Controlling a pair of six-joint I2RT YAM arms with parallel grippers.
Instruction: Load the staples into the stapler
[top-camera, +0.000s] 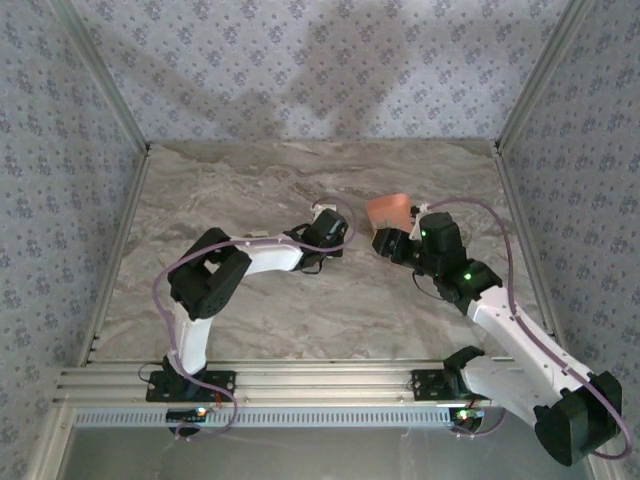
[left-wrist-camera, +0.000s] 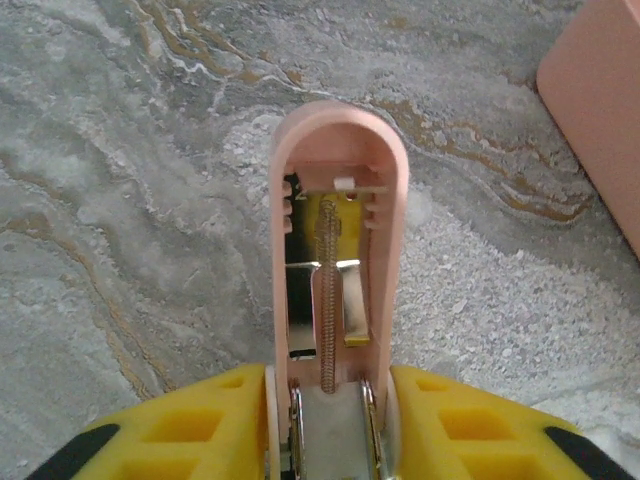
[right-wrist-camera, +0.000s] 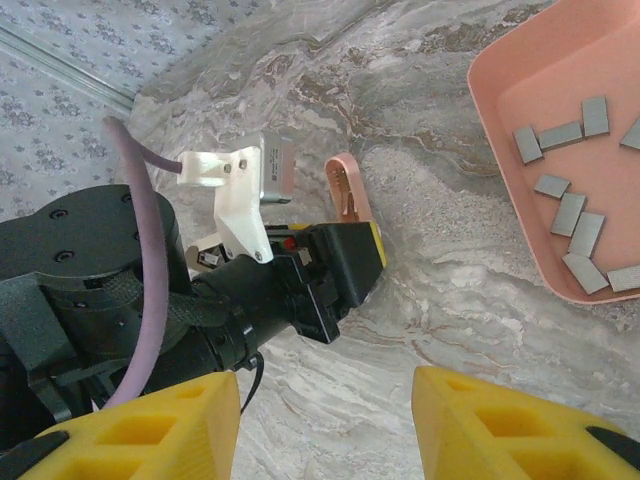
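My left gripper (left-wrist-camera: 328, 400) is shut on the stapler (left-wrist-camera: 385, 250), its yellow fingers (left-wrist-camera: 200, 430) pressed to both sides of the pink base. The pale pink top stands flipped open, showing the spring and the metal channel inside. In the right wrist view the pink tip of the stapler (right-wrist-camera: 347, 190) pokes out past the left gripper (right-wrist-camera: 350, 255). Several grey staples (right-wrist-camera: 565, 210) lie in the salmon tray (right-wrist-camera: 500, 120). My right gripper (right-wrist-camera: 325, 420) hangs open above the marble with nothing between its fingers, just short of the left gripper. From above, the two grippers (top-camera: 330, 232) (top-camera: 385, 243) face each other.
The salmon tray (top-camera: 390, 210) sits just beyond the right gripper, and its corner (left-wrist-camera: 600, 110) lies right of the stapler. Patterned walls with metal rails (top-camera: 125, 230) close in the marble table on three sides. A purple cable (right-wrist-camera: 140, 250) runs along the left arm.
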